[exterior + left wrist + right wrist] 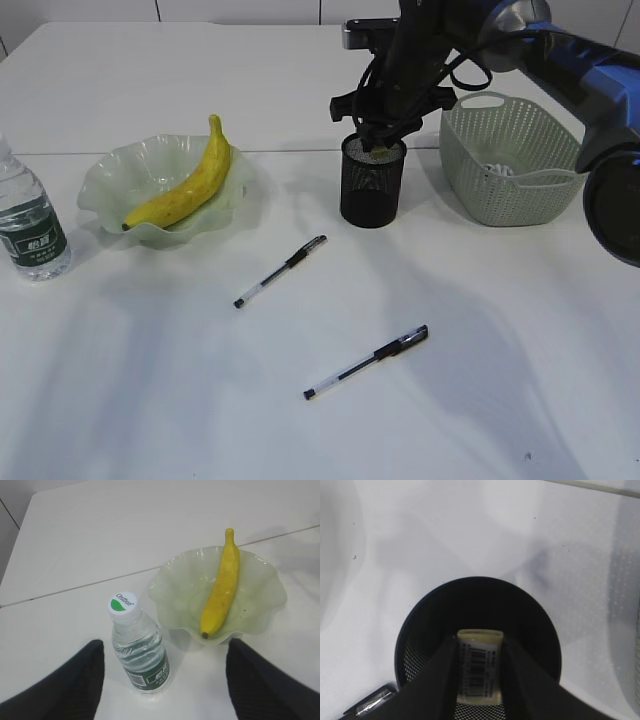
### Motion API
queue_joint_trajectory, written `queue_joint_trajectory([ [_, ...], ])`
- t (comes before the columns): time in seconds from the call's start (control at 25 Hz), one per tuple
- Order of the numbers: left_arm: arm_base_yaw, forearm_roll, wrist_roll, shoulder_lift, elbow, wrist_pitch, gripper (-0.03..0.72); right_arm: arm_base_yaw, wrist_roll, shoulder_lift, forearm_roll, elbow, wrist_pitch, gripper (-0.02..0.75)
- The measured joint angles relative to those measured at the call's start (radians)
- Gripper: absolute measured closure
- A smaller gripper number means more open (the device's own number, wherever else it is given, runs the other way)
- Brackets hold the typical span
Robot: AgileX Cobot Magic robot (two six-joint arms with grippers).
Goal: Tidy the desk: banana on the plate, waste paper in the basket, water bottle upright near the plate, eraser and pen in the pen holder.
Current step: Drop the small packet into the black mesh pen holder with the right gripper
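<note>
Pens come first: we see one pen point(366, 362) at the lower centre of the exterior frame, lying flat on the white counter point(150, 400), and a second pen point(281, 271) above and to its left, also flat, well apart from the first. At the left edge, mid-height, the water bottle point(30, 222) stands upright just beside the plate point(110, 170), a pale green scalloped dish that carries the banana point(185, 190) laid diagonally across it. In the left wrist frame our left fingers point(55, 685) stand wide apart above the bottle, touching nothing. Right of centre sits the black mesh pen holder point(372, 185). Directly over its mouth our right fingers point(435, 680) are clamped on the eraser point(479, 667), a pale block with a barcode label, which hangs inside the holder's rim in the right wrist frame. Toward the upper right stands the green basket point(510, 160), with a scrap of white waste paper point(499, 169) showing inside it.
</note>
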Motion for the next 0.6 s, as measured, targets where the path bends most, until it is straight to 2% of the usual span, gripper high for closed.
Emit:
queue_joint_trajectory([
  [0.44,0.0,0.0,0.0,0.0,0.0,0.0,0.151,0.0,0.0,0.0,0.0,0.0,-0.004,0.552],
  [0.6,0.0,0.0,0.0,0.0,0.0,0.0,0.151,0.0,0.0,0.0,0.017,0.0,-0.004,0.528],
])
